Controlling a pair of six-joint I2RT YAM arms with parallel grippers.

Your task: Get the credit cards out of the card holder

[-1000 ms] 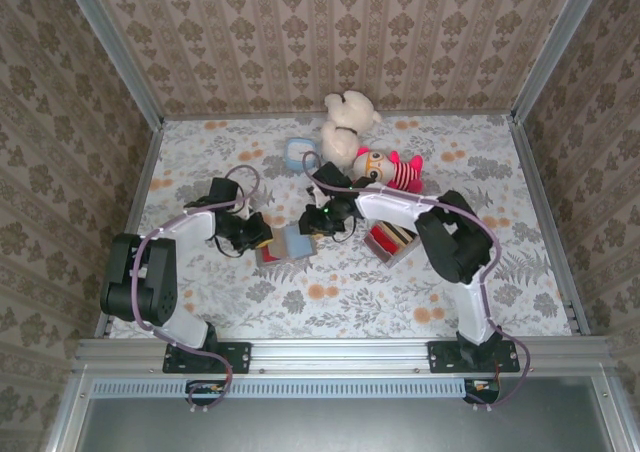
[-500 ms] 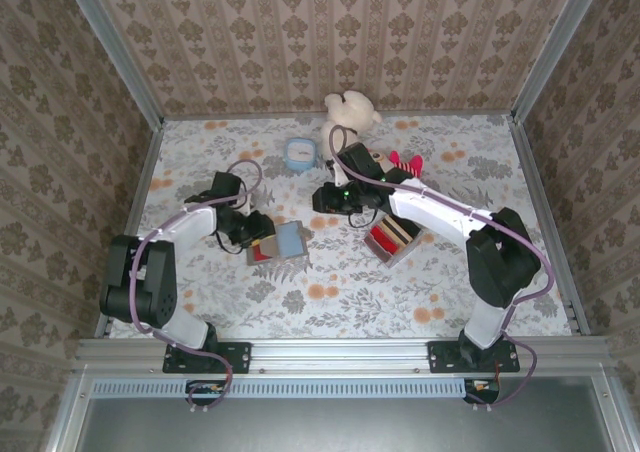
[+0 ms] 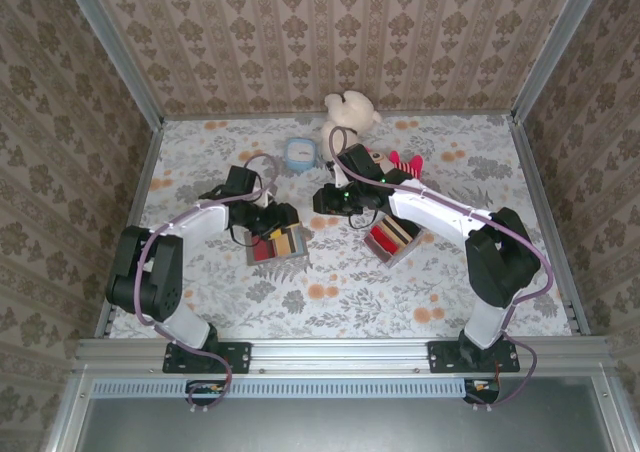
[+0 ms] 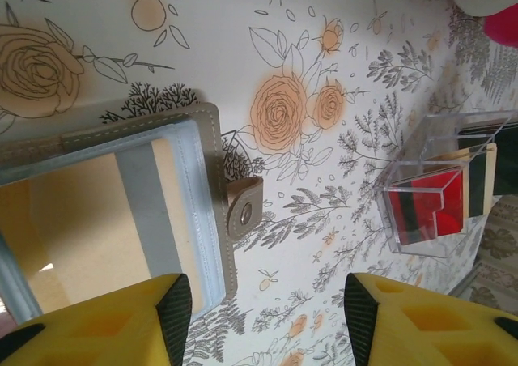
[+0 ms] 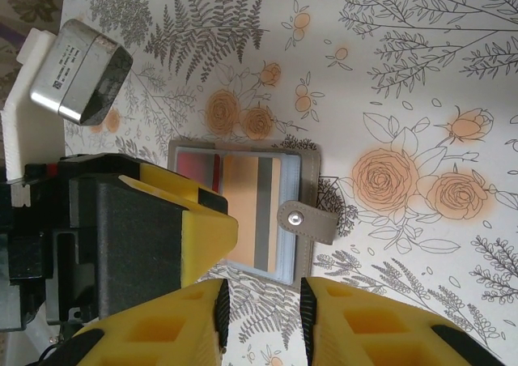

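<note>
Teddy bear (image 3: 348, 112), blue box (image 3: 300, 153) (small), clear tray (image 4: 417, 249)

The left arm (image 3: 190, 227) and right arm (image 3: 440, 212) are pale lilac-white links between chunky black joints, each trailed by a looping purple-grey cable (image 3: 262, 162). Black base plates (image 3: 215, 354) sit under them. The left end effector (image 4: 263, 301) and right end effector (image 5: 261, 301) have yellow fingers (image 4: 429, 325) with moulded recesses and black inner pads (image 4: 175, 309).

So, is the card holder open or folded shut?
Open. The card holder lies spread flat, inner side up, with a red card and a tan striped card showing inside, and its snap tab is unfastened.
</note>
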